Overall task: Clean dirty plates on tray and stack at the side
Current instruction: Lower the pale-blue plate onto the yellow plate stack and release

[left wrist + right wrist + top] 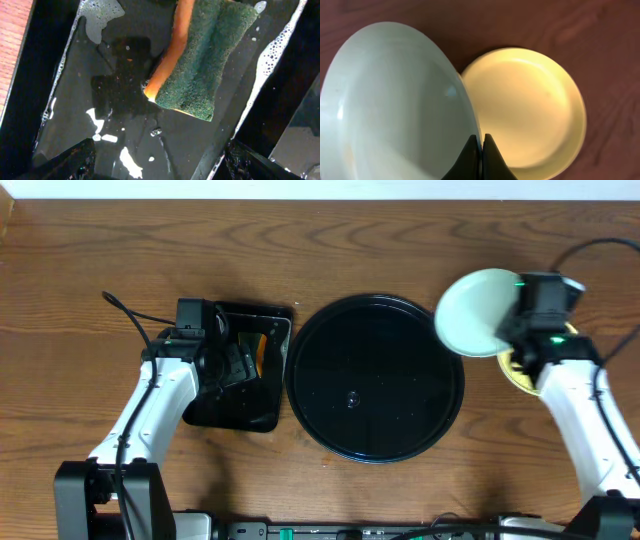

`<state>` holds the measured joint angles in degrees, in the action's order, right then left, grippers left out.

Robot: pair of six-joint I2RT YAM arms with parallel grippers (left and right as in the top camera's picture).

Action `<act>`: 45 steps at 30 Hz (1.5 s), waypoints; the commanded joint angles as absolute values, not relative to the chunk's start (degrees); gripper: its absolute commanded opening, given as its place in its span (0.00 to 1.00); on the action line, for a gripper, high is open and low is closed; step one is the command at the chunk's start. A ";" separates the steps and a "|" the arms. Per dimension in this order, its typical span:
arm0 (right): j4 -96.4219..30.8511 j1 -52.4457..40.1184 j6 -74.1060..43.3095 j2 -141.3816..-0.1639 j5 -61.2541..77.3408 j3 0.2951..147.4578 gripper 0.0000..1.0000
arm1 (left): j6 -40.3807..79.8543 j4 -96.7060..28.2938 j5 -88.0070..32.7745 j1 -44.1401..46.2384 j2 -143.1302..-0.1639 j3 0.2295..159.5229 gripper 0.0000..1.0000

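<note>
Closest to the counter's near edge, in the middle, sits the round tray [400,420], glossy black with no plate on it. Just beside it, toward the left edge, is the smaller rectangular tray [250,415]. It holds a film of soapy water [95,20] and a green-and-orange sponge [200,60]. The left gripper [162,165] hangs over this tray with its jaws spread wide and gripping nothing, and the sponge lies free beyond them.

Near the right edge, on bare wood, the yellow plate [530,115] lies flat and looks clean. A little farther back, beside the round tray's far right rim, the mint plate [395,100] is tilted in the air. The right gripper [481,150] has its jaws pressed together on that plate's rim. Whether the mint plate touches the yellow one I cannot tell, and no third plate shows.

The mint plate looks like thin, stiff, light plastic, probably wet and slick. The rim is the only place to hold it, and a single pinch there may let it swivel. It would best be lowered level and centred on the yellow plate so the two nest.
</note>
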<state>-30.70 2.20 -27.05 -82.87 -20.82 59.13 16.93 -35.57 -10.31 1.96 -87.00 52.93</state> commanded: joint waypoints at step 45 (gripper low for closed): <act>-32.93 5.82 -1.48 -87.70 12.25 59.24 0.63 | 9.17 -35.14 -3.97 4.29 -82.89 56.47 0.92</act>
